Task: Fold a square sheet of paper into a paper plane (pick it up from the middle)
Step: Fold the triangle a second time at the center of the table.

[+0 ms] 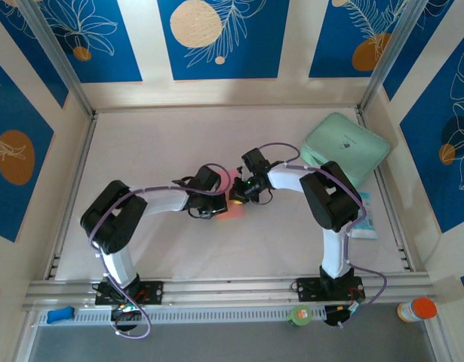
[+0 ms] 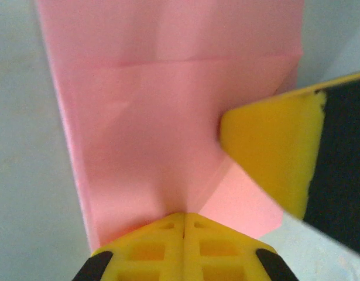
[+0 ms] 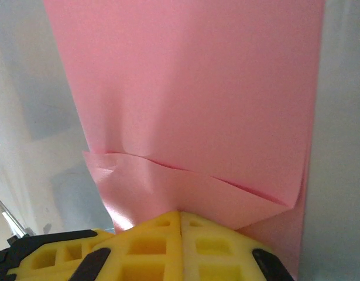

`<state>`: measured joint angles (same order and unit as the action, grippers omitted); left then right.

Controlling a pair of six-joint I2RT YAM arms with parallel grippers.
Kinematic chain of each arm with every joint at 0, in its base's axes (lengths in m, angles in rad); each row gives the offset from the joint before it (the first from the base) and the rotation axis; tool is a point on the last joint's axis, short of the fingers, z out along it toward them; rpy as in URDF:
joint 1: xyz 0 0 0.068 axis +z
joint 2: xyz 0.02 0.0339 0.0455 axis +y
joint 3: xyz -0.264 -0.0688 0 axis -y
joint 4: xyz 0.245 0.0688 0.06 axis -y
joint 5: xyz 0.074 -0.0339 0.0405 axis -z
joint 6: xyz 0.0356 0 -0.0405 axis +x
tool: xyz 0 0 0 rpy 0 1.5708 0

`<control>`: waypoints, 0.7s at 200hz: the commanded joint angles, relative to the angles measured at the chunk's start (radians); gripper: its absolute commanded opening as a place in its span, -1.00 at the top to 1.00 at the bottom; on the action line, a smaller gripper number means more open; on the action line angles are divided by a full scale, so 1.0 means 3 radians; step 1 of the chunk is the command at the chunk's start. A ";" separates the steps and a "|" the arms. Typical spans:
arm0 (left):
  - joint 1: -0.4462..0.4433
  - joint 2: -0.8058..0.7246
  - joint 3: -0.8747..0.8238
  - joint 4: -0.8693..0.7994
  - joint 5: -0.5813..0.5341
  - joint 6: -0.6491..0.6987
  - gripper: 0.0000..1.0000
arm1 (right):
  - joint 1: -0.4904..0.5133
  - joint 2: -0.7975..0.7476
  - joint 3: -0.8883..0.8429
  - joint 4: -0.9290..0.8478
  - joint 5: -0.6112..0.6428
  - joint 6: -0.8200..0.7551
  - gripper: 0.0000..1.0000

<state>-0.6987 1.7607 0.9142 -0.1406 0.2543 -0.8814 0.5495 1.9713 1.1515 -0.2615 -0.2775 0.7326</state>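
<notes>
The square sheet of paper, salmon-pink and creased, lies at the middle of the table under both grippers. My left gripper comes in from the left, my right gripper from the right. Their tips stand side by side on the sheet. In the left wrist view the sheet shows a cross crease and a diagonal fold running from my shut left gripper; the right arm's finger presses beside it. In the right wrist view my shut right gripper rests against a bulging folded flap.
A mint-green pad lies at the back right, with a pale packet in front of it by the right wall. Below the table's front rail sit an orange-capped bottle, a green item and a blue item.
</notes>
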 commanded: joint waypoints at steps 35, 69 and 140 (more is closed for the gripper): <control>-0.0019 -0.0569 -0.0530 -0.0679 0.0024 0.0086 0.90 | -0.0088 0.0241 -0.0054 -0.0376 0.0365 -0.0082 1.00; -0.0009 -0.0822 -0.0354 -0.0768 -0.0014 0.0171 0.86 | -0.0082 0.0200 -0.0075 -0.0274 0.0224 -0.0103 1.00; -0.0029 -0.0598 0.0275 -0.0525 -0.0328 -0.0071 0.56 | -0.0120 -0.0365 0.0074 -0.0169 -0.0235 -0.0063 0.84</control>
<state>-0.6991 1.5742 0.9844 -0.3065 0.2100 -0.8463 0.5262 1.9438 1.1591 -0.2829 -0.3141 0.7250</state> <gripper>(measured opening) 0.194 0.062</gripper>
